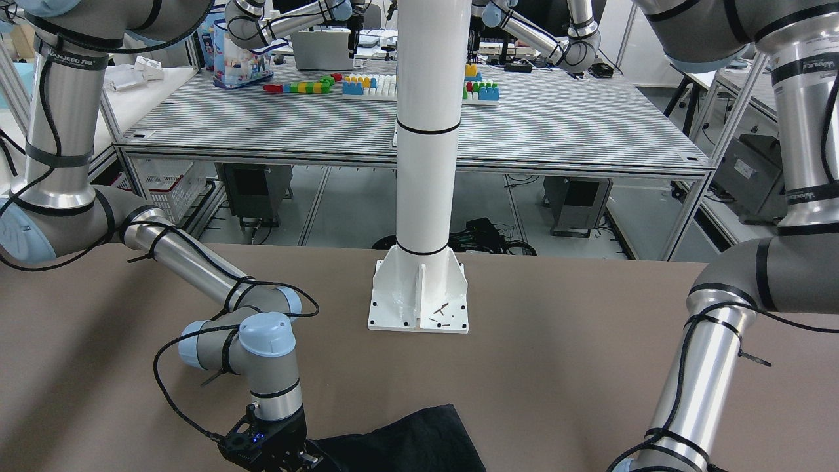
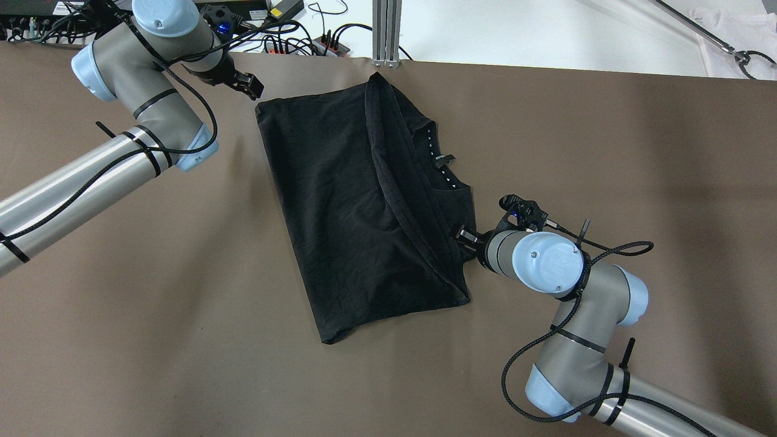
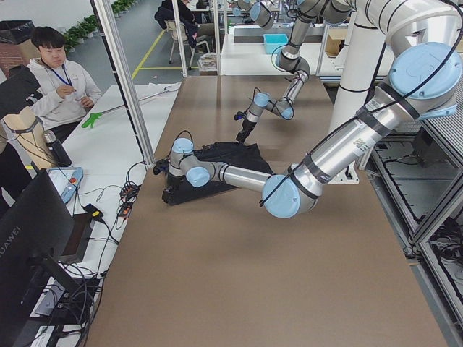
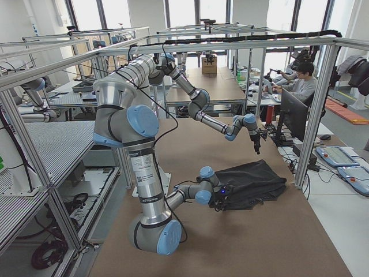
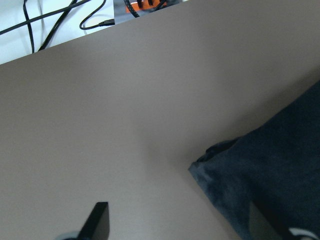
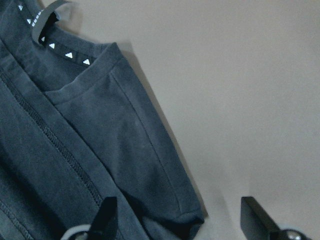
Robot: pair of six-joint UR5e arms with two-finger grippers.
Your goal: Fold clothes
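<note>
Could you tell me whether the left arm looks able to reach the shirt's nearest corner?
Probably yes: the left end effector hovers open just beside a corner of the shirt, with only bare table between.

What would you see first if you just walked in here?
First you'd see the black shirt, folded over itself in the middle of the big brown table. Next come the two robot arms reaching toward it. The right gripper is at the shirt's right edge and the left gripper is by its far left corner, both open.
</note>
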